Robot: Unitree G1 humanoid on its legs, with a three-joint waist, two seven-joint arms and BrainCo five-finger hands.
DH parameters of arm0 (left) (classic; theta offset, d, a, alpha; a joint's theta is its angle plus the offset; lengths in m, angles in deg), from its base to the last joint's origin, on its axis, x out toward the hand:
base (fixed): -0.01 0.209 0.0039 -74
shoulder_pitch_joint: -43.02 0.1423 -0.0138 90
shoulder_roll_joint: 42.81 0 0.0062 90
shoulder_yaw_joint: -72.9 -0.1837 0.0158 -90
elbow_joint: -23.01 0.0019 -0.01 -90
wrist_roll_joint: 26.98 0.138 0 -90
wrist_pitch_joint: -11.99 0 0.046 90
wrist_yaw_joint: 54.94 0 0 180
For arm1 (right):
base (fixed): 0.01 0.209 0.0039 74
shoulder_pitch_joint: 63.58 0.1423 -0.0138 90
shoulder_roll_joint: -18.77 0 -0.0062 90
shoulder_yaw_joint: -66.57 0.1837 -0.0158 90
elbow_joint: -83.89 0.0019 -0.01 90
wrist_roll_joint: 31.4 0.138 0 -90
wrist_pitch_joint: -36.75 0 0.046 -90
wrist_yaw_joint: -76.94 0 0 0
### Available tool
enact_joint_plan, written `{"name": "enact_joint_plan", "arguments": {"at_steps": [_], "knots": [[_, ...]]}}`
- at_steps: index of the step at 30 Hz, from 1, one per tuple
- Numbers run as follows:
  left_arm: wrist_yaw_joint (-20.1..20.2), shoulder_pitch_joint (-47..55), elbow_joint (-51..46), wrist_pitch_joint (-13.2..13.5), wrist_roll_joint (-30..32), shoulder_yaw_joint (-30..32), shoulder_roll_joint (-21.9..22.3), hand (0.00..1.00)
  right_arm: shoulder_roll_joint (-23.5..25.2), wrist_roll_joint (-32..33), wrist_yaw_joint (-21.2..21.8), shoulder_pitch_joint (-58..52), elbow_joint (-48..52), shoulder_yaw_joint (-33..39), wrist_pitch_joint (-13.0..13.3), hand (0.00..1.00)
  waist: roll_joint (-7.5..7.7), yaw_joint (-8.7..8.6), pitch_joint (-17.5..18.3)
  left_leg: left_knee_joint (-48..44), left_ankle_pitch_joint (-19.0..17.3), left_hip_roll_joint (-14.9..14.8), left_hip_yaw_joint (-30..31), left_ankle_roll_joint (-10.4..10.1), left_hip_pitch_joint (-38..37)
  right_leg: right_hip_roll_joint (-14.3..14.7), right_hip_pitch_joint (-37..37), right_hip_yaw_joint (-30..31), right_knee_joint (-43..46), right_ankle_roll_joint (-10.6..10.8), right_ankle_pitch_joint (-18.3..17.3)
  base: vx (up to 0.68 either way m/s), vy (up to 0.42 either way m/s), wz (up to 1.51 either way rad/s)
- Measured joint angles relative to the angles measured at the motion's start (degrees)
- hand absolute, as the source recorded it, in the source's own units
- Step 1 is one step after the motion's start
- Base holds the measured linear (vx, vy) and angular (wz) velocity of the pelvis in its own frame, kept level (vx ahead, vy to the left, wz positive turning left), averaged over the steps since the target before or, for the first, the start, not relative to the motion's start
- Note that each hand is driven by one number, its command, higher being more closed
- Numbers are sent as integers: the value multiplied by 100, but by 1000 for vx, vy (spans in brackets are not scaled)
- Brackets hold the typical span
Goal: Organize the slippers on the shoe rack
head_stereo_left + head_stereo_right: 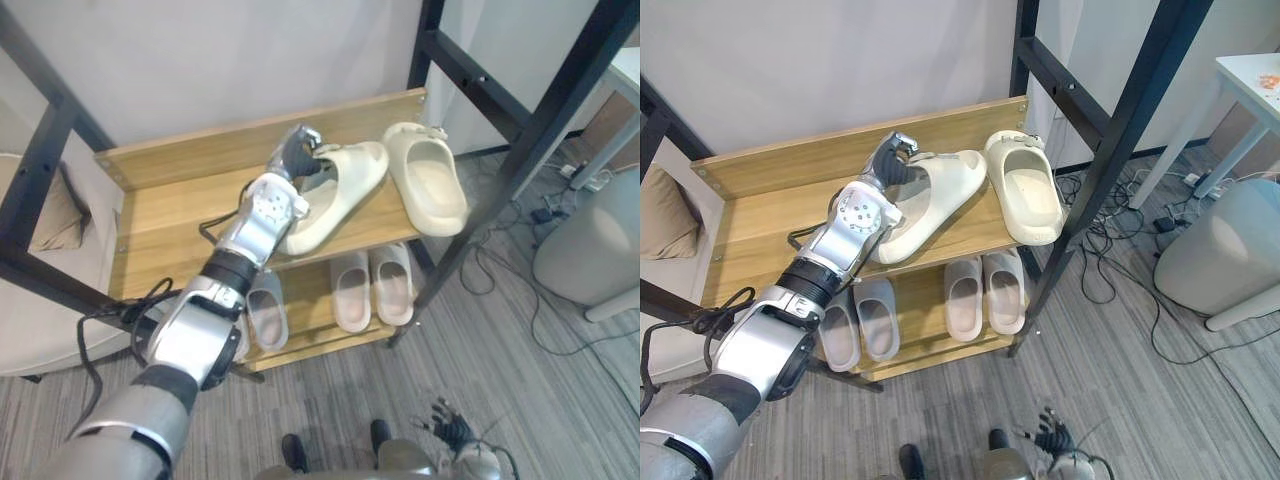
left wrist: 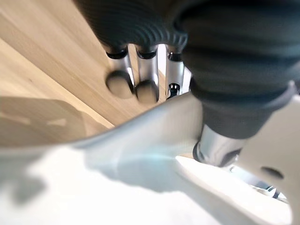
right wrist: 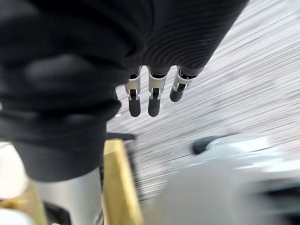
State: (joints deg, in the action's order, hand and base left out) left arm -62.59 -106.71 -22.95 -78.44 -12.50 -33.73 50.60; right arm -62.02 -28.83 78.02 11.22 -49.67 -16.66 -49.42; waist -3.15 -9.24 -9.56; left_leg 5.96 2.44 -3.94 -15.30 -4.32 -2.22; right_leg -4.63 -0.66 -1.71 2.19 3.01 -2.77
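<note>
On the top wooden shelf (image 1: 165, 215) of the shoe rack lie two cream slippers. My left hand (image 1: 296, 154) is shut on the left cream slipper (image 1: 338, 190), which lies slanted with its heel over the shelf's front edge. In the left wrist view the thumb (image 2: 216, 145) sits inside the slipper (image 2: 140, 183) and the fingers (image 2: 136, 89) curl outside its rim. The other cream slipper (image 1: 430, 182) lies beside it on the right, its heel overhanging. My right hand (image 1: 453, 425) hangs low over the floor, its fingers (image 3: 152, 99) relaxed and holding nothing.
The lower shelf holds a grey pair (image 1: 860, 322) and a pale pink pair (image 1: 984, 292). Black frame posts (image 1: 545, 125) stand around the rack. A white bin (image 1: 590, 245) and cables lie on the right, and a beige cushion (image 1: 55, 215) sits on the left.
</note>
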Motion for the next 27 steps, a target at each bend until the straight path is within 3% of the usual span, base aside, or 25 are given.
{"name": "enact_joint_plan", "arguments": {"at_steps": [27], "knots": [[-102, -68, -14, 3, -237, 175, 16, 0, -9, 22, -4, -182, 151, -52, 94, 0, -21, -6, 14, 3, 159, 80, 351, 70, 19, -56, 97, -377, 73, 8, -22, -27, -4, 7]]}}
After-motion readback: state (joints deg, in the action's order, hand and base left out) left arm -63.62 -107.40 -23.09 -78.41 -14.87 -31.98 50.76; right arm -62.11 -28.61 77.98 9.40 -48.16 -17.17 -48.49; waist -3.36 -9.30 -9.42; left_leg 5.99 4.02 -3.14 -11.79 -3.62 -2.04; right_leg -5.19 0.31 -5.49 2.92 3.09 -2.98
